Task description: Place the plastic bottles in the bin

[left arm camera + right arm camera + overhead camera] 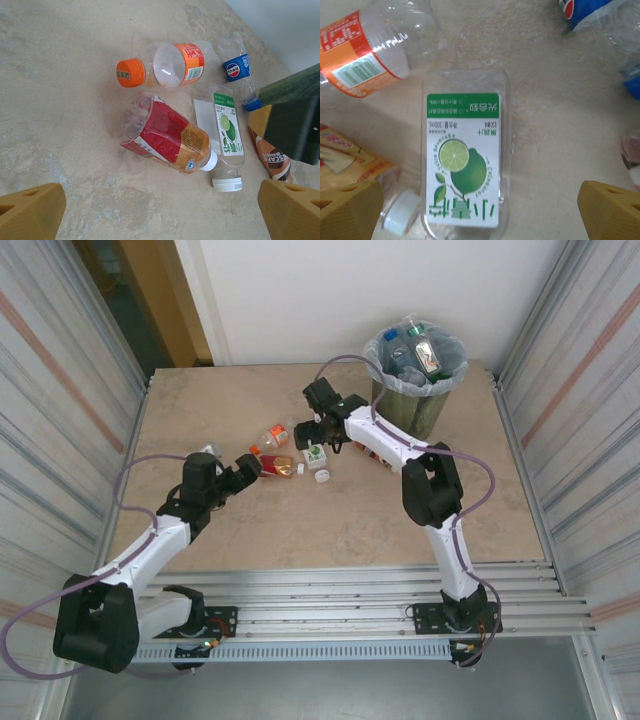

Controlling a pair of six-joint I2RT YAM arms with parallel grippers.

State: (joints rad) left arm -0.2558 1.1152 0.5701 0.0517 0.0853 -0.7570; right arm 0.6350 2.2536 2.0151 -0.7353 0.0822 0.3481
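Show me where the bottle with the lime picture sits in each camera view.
Top view: lime bottle just above centre, cap toward the bottom.
Left wrist view: right of centre, white cap at the bottom.
Right wrist view: centre to bottom edge, label up.
Shared landmark: orange-label bottle, to its upper left in all three.

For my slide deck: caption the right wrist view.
Right gripper, jaws open, hovers over a flat lime-label bottle; an orange-label bottle lies beside it on the table.

We stretch our white-and-black left arm far and rightward, its black two-finger left gripper (248, 468) spread wide. Our right arm folds leftward at the elbow, right gripper (316, 436) pointing down, jaws wide apart.
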